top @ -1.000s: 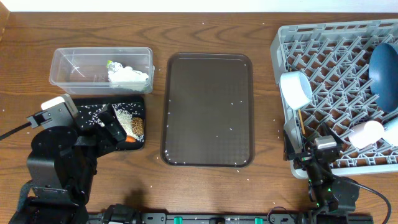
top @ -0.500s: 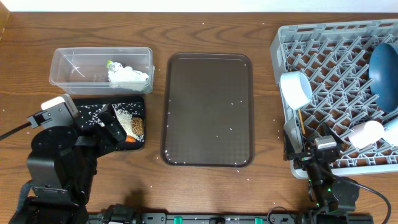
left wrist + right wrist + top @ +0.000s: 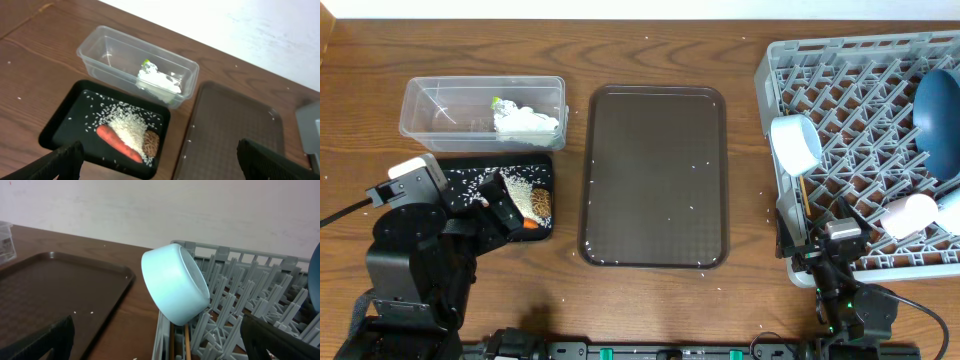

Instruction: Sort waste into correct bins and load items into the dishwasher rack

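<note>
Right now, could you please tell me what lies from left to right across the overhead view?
Clear plastic tub → dark-brown serving tray → dishwasher rack, with the light-blue cup and then the dark-blue plate inside it.

Bright, even light falls from above, and shadows on the desk (image 3: 740, 30) are faint and short. The overhead view is sharp, its wood grain crisp. Beyond the left claw (image 3: 160, 162) the clear tub (image 3: 115, 55) shows a pale sheen, and the wall (image 3: 260, 25) behind it is nearly washed out. Each claw's fingertips (image 3: 60, 162) sit dark and blurred in the lower corners. Just ahead of the right claw (image 3: 157, 340), the light-blue cup (image 3: 170, 285) carries soft highlights — no hard glare.
</note>
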### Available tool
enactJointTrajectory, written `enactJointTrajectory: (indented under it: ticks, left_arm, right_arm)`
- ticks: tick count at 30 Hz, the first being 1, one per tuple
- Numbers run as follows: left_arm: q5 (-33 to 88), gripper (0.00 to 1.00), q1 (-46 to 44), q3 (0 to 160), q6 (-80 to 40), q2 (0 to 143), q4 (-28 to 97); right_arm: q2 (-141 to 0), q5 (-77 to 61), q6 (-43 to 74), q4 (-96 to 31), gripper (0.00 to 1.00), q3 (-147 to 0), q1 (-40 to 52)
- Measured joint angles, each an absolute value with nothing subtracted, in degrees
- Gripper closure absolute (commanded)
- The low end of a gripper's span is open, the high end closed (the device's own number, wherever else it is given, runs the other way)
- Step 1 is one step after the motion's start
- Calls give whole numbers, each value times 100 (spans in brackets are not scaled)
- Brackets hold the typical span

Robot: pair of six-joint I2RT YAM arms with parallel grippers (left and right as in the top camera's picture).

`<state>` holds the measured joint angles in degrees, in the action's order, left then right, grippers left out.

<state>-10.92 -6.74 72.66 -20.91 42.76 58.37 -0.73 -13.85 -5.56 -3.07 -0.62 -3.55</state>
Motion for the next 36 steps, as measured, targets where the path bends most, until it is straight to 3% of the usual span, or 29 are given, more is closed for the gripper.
enactJointTrajectory:
  ticks: [4, 9, 14, 23, 36]
  left_arm:
    - [-1146, 2, -674, 7216, -1944, 4239, 5505]
    - [-633, 2, -672, 6676, -1076, 3909, 4084]
    - [-134, 2, -674, 5610, -309, 3328, 2904]
    - [137, 2, -674, 3435, 27, 1820, 1369]
    - [158, 2, -674, 2051, 49, 67, 1153]
  right_arm:
    - [-73, -1385, -556, -307, 1, -62, -355]
    - [-73, -1385, -556, -307, 1, -62, -355]
    - [-73, -1385, -556, -307, 1, -62, -355]
    - [-71, -1385, -558, -305, 1, -60, -355]
    - [-71, -1385, -565, -303, 1, -60, -355]
